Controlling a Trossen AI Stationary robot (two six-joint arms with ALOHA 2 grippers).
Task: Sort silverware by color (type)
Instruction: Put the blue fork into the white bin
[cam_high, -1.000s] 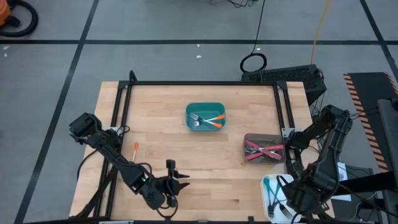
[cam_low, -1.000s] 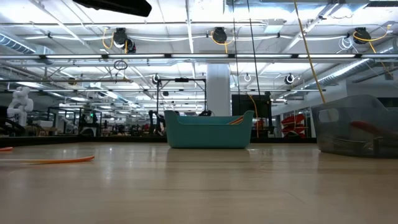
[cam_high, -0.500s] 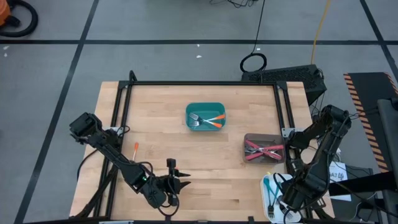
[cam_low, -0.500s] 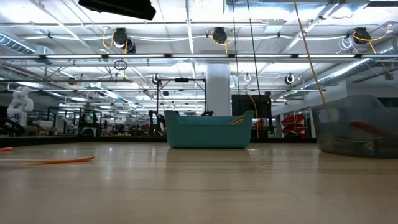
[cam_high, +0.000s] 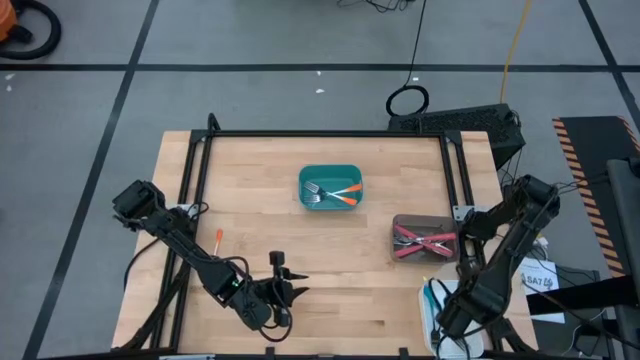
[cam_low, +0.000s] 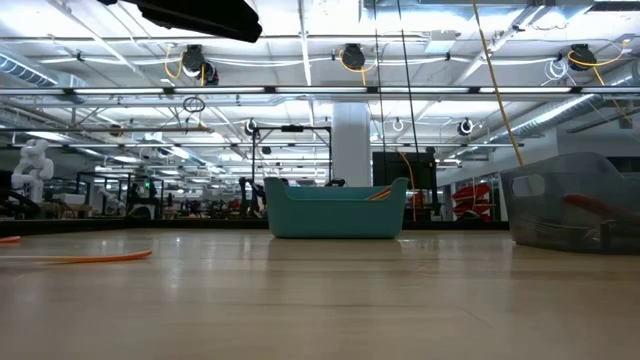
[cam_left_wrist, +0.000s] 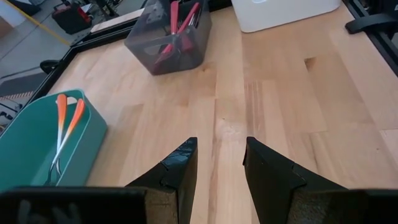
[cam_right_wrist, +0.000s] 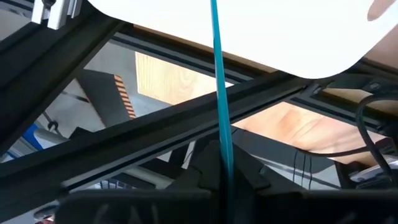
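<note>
Now my right gripper (cam_right_wrist: 221, 171) has swung down over the white bin (cam_high: 432, 303) at the table's near right corner, jaws pinched on a teal fork (cam_right_wrist: 219, 81), so the drop looks close. My left gripper (cam_left_wrist: 217, 165) waits half open over bare wood, and two orange-handled utensils remain unsorted on the left part of the table.

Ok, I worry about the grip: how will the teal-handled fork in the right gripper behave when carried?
The teal-handled fork looks slim and straight: probably stiff and light. The right gripper pinches a narrow, smooth handle with much length sticking out, so it may pivot or slip.
</note>
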